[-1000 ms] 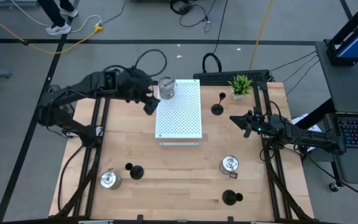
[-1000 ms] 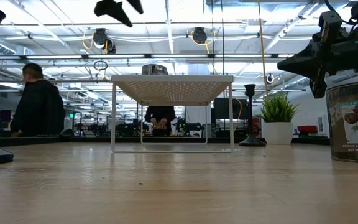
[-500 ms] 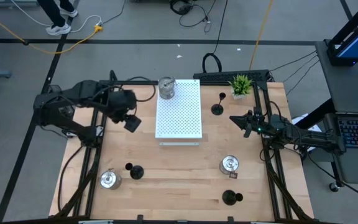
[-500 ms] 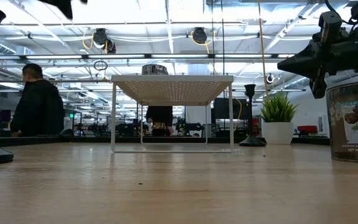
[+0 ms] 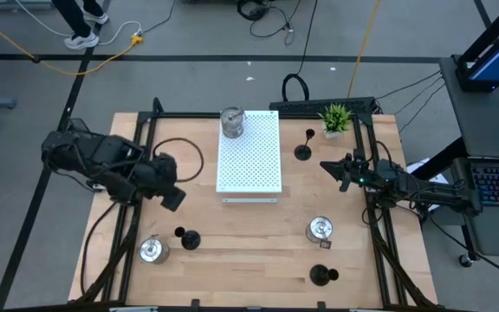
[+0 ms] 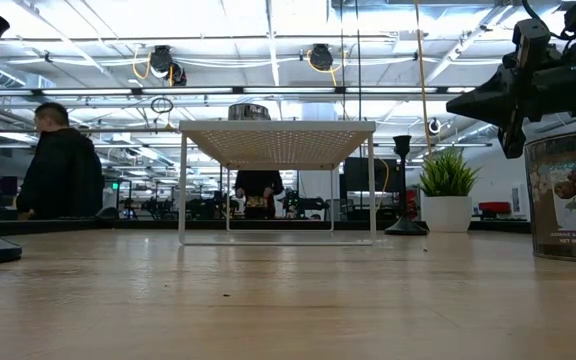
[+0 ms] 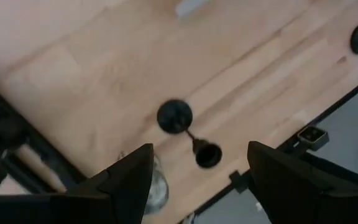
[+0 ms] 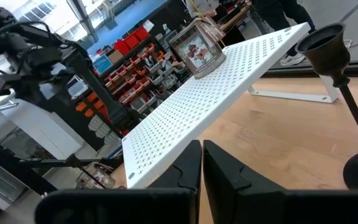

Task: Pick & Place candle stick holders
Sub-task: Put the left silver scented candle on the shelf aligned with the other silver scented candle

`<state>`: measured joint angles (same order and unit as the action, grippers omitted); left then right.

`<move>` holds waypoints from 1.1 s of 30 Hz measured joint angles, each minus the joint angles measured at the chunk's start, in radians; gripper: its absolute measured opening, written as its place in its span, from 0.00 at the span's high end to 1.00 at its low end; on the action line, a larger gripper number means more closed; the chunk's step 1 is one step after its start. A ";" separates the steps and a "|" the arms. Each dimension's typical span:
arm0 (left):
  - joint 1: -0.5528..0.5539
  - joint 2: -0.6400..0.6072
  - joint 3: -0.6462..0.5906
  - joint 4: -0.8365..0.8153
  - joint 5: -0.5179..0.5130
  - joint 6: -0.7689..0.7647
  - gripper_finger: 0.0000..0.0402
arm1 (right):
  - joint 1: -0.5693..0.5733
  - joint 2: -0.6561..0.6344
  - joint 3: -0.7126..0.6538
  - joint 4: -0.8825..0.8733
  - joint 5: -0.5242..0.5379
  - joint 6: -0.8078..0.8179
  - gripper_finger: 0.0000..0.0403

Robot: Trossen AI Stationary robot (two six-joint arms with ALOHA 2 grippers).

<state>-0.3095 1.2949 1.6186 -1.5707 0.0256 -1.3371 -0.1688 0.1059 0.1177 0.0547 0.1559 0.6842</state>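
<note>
Wooden surface (image 5: 258, 234) in a workshop. Left gripper (image 5: 170, 195), jaws apart and empty, hovers above a black holder (image 7: 188, 127) beside a half-hidden silver cup (image 7: 156, 190). Right gripper (image 5: 331, 168), jaws together, waits near another black holder (image 5: 304, 149).

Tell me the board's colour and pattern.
White board, perforated with small holes; high view shows it best.

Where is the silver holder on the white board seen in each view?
High: silver holder on the white board, far-left corner.
Low: its top shows above the board.
Left wrist: not in view.
Right wrist: on the board's far end.
Shared landmark: the board.
</note>
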 joint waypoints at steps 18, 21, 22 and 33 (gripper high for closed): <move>-0.406 0.000 -0.174 -0.001 0.158 -0.560 0.35 | 0.000 0.000 0.000 0.000 -0.002 0.007 0.98; -0.458 0.001 -0.210 0.003 0.158 -0.646 0.35 | 0.000 0.000 0.000 0.000 -0.003 0.007 0.98; -0.472 0.001 -0.220 0.003 0.157 -0.669 0.35 | 0.000 0.000 0.000 0.000 -0.003 0.007 0.98; -0.539 0.001 -0.328 0.071 0.150 -0.799 0.33 | 0.000 0.000 0.000 0.000 -0.003 0.011 0.98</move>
<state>-0.8486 1.2957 1.2901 -1.4998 0.1761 -2.1358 -0.1688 0.1059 0.1177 0.0544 0.1524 0.6953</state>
